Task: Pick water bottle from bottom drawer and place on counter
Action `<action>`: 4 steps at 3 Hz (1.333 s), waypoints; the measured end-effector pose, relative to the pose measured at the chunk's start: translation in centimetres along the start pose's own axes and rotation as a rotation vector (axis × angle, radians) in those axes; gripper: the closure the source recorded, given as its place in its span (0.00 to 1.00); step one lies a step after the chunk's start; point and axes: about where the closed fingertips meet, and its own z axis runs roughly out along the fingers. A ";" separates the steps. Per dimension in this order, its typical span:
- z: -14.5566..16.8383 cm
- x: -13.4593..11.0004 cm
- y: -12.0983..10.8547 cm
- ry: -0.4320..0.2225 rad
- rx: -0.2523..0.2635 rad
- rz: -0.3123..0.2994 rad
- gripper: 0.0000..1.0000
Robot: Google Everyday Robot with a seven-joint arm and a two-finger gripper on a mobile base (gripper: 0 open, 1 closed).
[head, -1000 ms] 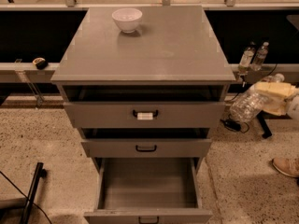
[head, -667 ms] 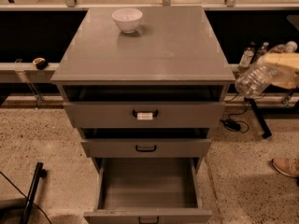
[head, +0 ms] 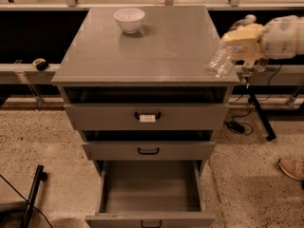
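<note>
Your gripper (head: pixel 241 42) is clamping the water bottle (head: pixel 219 63), whose long axis is tilting down-left beside the tabletop (head: pixel 156 51) right-front corner; the surface is lying leftward.

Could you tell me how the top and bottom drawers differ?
The bottom drawer is pulled far out; the top drawer is barely open. The top drawer bears a white tag; the bottom drawer shows none. Both are grey. The claw holds the water bottle over the right edge of the counter.
</note>
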 end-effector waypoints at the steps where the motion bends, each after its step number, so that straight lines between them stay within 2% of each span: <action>1: 6.9 -1.0 -1.6 -0.146 -0.077 -0.045 1.00; 2: 13.9 -3.0 -2.5 -0.267 -0.150 -0.084 1.00; 3: 16.8 -2.0 -2.6 -0.279 -0.175 -0.030 1.00; 4: 18.1 0.5 -2.4 -0.249 -0.199 0.044 1.00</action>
